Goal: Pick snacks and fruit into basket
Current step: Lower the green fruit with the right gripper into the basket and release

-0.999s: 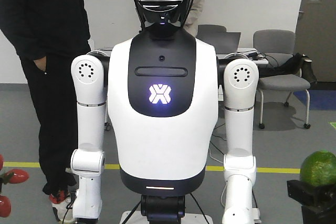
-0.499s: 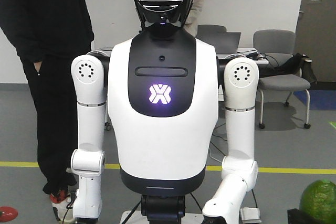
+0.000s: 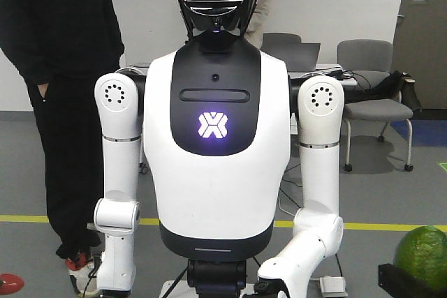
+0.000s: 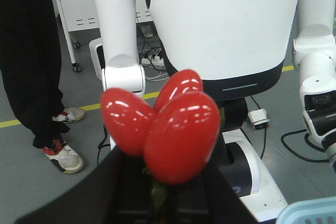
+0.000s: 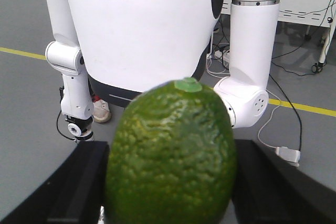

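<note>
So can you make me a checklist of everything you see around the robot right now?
Surface: white table behind the white robot; grey floor with a yellow line.
Job's things: bumpy green fruit; shiny red fruits; blue basket corner at the edge.
Clutter: nothing seen.
Pincers: right pincer shut on the green fruit; left pincer shut on the red fruits.
Cables: black and white cables on the floor behind the white robot.
Surroundings: person in black, grey chairs.
</note>
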